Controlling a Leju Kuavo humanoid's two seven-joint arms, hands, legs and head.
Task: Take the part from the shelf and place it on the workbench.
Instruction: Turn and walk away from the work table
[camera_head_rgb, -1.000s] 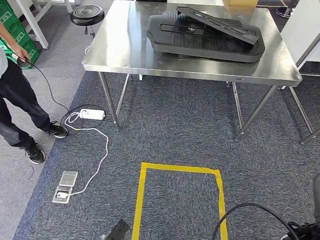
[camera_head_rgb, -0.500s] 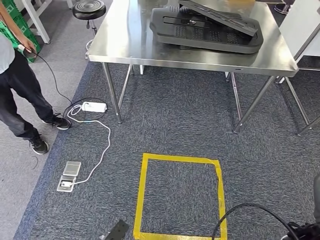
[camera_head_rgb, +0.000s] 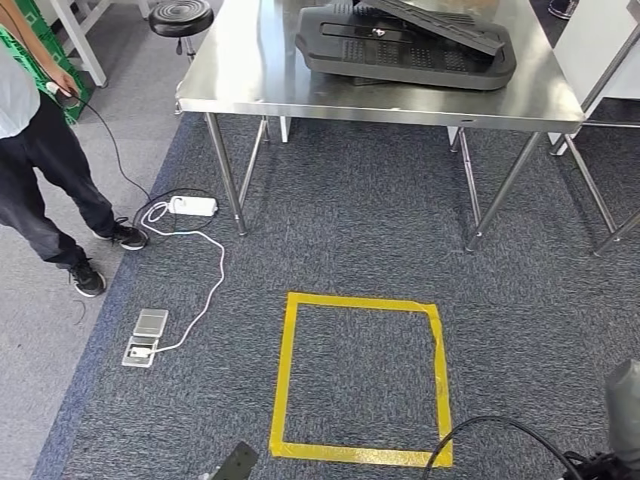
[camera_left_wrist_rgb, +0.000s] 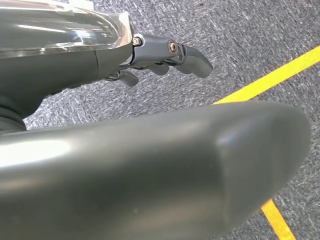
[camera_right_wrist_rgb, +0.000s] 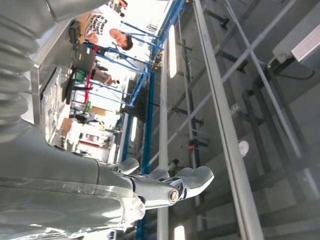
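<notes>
Lying on the shiny metal table (camera_head_rgb: 249, 75) is the big black part (camera_head_rgb: 407, 55), while the left hand (camera_left_wrist_rgb: 158, 52) and right hand (camera_right_wrist_rgb: 166, 187) both hold nothing, fingers stretched out, on either side of the yellow tape square (camera_head_rgb: 362, 380).

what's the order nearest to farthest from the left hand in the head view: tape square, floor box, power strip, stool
1. tape square, just right of the left hand
2. floor box, left
3. power strip, ahead left
4. stool, far ahead left
</notes>
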